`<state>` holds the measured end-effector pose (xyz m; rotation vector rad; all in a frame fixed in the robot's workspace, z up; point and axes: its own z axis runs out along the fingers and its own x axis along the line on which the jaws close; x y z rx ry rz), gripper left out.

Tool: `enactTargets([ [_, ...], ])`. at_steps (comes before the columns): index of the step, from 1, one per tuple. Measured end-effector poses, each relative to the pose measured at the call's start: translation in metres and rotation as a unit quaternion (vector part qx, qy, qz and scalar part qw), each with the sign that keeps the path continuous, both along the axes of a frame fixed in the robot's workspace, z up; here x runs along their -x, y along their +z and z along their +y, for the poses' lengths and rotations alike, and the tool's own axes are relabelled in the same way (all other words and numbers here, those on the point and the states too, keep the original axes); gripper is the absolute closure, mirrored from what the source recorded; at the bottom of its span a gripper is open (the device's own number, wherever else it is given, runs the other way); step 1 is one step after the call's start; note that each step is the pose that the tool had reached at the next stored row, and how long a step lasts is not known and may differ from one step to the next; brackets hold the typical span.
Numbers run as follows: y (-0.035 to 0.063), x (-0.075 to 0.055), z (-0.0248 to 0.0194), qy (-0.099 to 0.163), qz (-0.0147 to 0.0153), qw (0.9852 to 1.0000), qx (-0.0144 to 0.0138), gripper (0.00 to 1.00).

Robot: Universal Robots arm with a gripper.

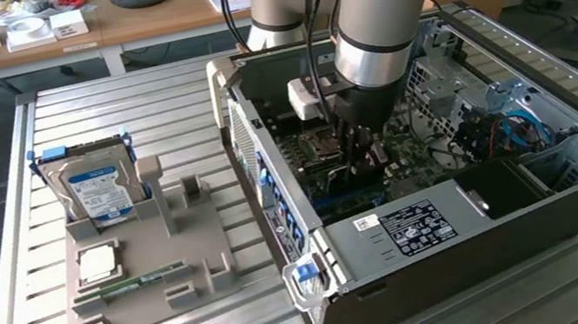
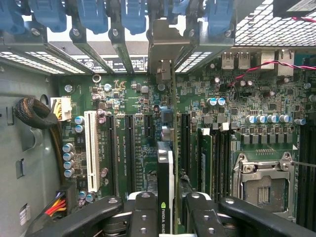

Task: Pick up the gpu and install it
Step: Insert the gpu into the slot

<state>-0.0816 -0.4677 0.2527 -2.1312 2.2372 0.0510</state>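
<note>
The gpu [image 2: 165, 168] is a thin dark card seen edge-on, with an NVIDIA mark on its rim. Its pale metal bracket [image 2: 163, 47] reaches up to the blue slot clips [image 2: 94, 15] at the case's rear wall. My gripper [image 2: 168, 219] is shut on the card, one black finger [image 2: 143, 217] on each side of it. The card stands upright in line with the long black slots of the green motherboard [image 2: 138, 98]; I cannot tell whether it sits in a slot. In the exterior view, the gripper [image 1: 364, 154] reaches down into the open computer case [image 1: 453, 227].
A white slot [image 2: 91, 143] and a bundle of cables [image 2: 32, 113] lie to one side of the card, the processor socket [image 2: 261, 187] to the other. On the exterior view's left, a grey fixture [image 1: 136, 302] holds a hard drive [image 1: 93, 186], a processor chip [image 1: 97, 263] and a green memory stick [image 1: 130, 283].
</note>
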Motion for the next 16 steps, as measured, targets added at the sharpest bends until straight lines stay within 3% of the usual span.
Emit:
enactTargets([
  [16,-0.0011,0.0001,0.0,-0.005,0.0,1.0,-0.0001,0.74],
])
